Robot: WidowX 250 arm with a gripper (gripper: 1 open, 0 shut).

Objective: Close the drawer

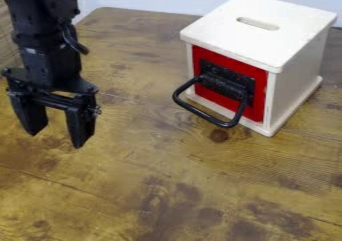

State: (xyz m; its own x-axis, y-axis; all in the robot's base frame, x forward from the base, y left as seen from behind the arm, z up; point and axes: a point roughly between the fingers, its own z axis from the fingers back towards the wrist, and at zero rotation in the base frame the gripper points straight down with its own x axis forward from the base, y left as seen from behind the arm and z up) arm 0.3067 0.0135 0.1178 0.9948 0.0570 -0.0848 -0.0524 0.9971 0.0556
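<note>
The drawer (222,83) has a red square front panel with a black rounded loop handle (207,103) hanging in front of it. It sits in a pale cream wooden box (267,40) with a slot on top, at the upper right. The red panel looks nearly flush with the box front. My gripper (54,123) is black, at the left, pointing down over the table, well apart from the drawer. Its two fingers (83,125) stand apart with nothing between them.
The worn brown wooden table (160,195) spans the view. Its far edge runs along the top behind the box. A dark knot (219,136) marks the wood just in front of the box.
</note>
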